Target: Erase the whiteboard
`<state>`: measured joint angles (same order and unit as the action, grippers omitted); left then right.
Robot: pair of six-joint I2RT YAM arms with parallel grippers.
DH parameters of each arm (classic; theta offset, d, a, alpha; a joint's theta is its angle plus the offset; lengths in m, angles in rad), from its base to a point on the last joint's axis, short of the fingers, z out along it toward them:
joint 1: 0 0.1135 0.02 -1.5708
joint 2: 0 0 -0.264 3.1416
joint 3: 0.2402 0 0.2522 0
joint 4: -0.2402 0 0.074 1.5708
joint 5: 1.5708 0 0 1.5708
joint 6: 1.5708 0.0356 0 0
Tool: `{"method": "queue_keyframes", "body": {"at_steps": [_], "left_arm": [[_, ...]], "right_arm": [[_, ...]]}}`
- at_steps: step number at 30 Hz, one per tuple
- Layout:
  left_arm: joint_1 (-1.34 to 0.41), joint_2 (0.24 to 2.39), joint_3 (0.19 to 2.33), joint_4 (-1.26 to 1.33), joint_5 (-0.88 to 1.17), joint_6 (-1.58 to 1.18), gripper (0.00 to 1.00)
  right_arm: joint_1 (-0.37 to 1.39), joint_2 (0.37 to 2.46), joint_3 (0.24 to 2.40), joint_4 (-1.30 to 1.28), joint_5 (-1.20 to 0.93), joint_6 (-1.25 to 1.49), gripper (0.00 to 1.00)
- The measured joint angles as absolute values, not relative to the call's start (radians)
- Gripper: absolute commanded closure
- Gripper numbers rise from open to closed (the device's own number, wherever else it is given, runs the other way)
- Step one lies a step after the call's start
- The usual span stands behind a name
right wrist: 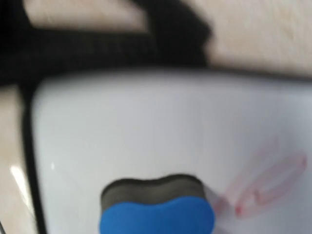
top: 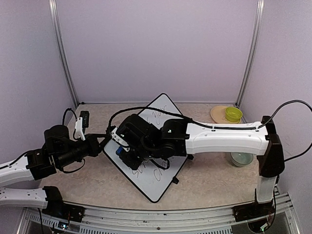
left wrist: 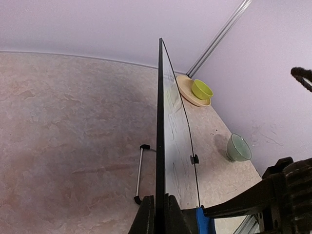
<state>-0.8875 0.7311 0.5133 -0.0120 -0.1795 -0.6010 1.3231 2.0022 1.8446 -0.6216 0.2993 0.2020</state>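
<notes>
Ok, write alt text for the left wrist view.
The left gripper clamps the near edge of the whiteboard, seen edge-on as a dark line. A blue eraser meets its written right face; a wire stand lies to its left, a green bowl and a pale bowl on the table beyond.

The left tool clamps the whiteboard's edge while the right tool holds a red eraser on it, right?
Not red: the eraser is blue, as the right wrist view shows. The left tool does clamp the edge of the whiteboard, and the right tool holds the eraser on it.
</notes>
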Motion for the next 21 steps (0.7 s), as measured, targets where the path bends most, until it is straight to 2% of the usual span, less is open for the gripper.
{"method": "queue_keyframes", "body": {"at_steps": [5,10,21], "left_arm": [[-0.888,0.734,0.513,-0.006,-0.179,-0.601,1.00],[-0.887,0.734,0.513,-0.003,-0.180,-0.601,1.00],[-0.888,0.714,0.503,-0.001,-0.175,-0.610,1.00]], "right_arm": [[1.306,1.943,1.730,-0.602,0.294,0.230,0.77],[1.298,1.938,1.728,-0.605,0.283,0.236,0.77],[1.257,2.046,1.976,-0.668,0.289,0.210,0.77]]}}
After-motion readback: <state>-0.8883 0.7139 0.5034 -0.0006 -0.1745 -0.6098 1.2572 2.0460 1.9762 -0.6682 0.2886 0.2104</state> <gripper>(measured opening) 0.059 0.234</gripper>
